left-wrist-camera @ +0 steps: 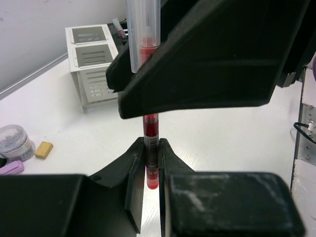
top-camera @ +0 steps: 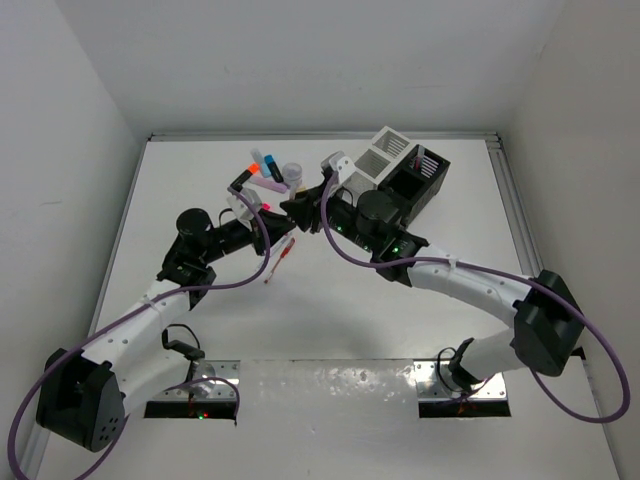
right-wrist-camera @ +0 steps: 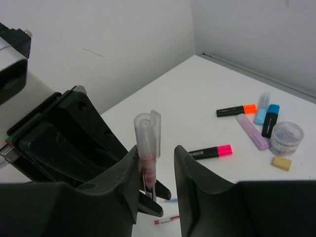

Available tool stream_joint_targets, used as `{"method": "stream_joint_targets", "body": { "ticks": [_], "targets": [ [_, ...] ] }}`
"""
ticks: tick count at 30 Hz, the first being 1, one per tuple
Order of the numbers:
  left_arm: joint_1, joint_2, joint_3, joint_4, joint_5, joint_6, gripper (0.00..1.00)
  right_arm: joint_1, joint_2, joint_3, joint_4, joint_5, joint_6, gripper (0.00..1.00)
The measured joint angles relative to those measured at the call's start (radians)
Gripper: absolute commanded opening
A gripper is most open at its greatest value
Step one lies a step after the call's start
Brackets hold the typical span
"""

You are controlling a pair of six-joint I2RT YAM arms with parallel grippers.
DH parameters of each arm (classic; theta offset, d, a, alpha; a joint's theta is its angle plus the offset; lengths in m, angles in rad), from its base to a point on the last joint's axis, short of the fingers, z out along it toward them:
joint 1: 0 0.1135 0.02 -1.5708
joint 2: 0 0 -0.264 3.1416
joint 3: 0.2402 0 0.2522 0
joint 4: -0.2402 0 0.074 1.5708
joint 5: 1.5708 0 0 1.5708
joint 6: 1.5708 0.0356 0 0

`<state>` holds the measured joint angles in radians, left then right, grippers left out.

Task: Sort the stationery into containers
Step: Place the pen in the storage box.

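High above the bench, the left gripper (left-wrist-camera: 150, 150) pinches the red pen (left-wrist-camera: 149, 126). The right gripper (right-wrist-camera: 157, 158) is spread around it, so releasing early would likely drop it.

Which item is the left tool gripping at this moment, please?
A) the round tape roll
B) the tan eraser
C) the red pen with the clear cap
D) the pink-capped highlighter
C: in the left wrist view the left tool is shut on the lower barrel of the red pen, holding it upright.
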<state>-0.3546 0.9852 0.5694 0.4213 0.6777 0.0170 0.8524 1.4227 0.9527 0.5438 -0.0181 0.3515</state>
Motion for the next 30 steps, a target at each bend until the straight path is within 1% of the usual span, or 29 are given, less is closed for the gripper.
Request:
{"method": "stream_joint_targets", "body": {
  "ticks": [1,4,5,7,10,11,12,14,15,16,17,18,22,25,30],
  "targets": [
    [0.0,0.0,0.0,-0.002,0.0,0.0,0.0,0.0,0.001,0.005,0.0,-0.003,0.0,0.29],
    [0.0,0.0,0.001,0.001,-0.002,0.0,0.0,-0.003,0.004,0.018,0.0,-0.012,0.0,0.17],
    [0.0,0.0,0.002,0.002,-0.004,0.0,0.0,-0.004,0.005,0.019,0.001,-0.014,0.002,0.09],
    [0.0,0.0,0.003,0.001,-0.008,0.0,0.0,-0.005,0.006,0.019,0.003,-0.019,0.01,0.0],
    [0.0,0.0,0.003,0.0,-0.016,-0.006,0.01,-0.007,0.013,0.019,0.012,-0.019,0.015,0.0],
    [0.0,0.0,0.003,0.001,-0.018,-0.014,0.06,-0.008,0.014,0.019,0.015,-0.019,0.017,0.0],
    [0.0,0.0,0.003,0.002,-0.021,-0.021,0.21,-0.009,0.014,0.019,0.017,-0.019,0.019,0.0],
    [0.0,0.0,0.003,0.011,-0.03,-0.03,0.4,-0.016,0.015,0.018,0.021,-0.019,0.026,0.0],
    [0.0,0.0,0.003,0.021,-0.032,-0.039,0.67,-0.022,0.015,0.016,0.021,-0.018,0.031,0.0],
    [0.0,0.0,0.003,0.031,-0.037,-0.039,0.83,-0.032,0.015,0.012,0.024,-0.016,0.037,0.0],
    [0.0,0.0,0.003,0.038,-0.042,-0.049,0.96,-0.043,0.015,0.008,0.023,-0.013,0.043,0.0],
    [0.0,0.0,0.003,0.043,-0.047,-0.052,1.0,-0.055,0.015,0.004,0.021,-0.009,0.049,0.0],
    [0.0,0.0,0.003,0.043,-0.071,-0.057,1.0,-0.115,0.015,0.006,-0.015,0.026,0.049,0.0],
    [0.0,-0.004,0.004,0.02,-0.101,-0.049,1.0,-0.197,0.015,0.032,-0.109,0.087,0.034,0.0],
    [0.009,-0.016,0.004,-0.037,-0.153,-0.043,1.0,-0.41,0.028,0.142,-0.242,0.236,-0.021,0.0]
  ]
}}
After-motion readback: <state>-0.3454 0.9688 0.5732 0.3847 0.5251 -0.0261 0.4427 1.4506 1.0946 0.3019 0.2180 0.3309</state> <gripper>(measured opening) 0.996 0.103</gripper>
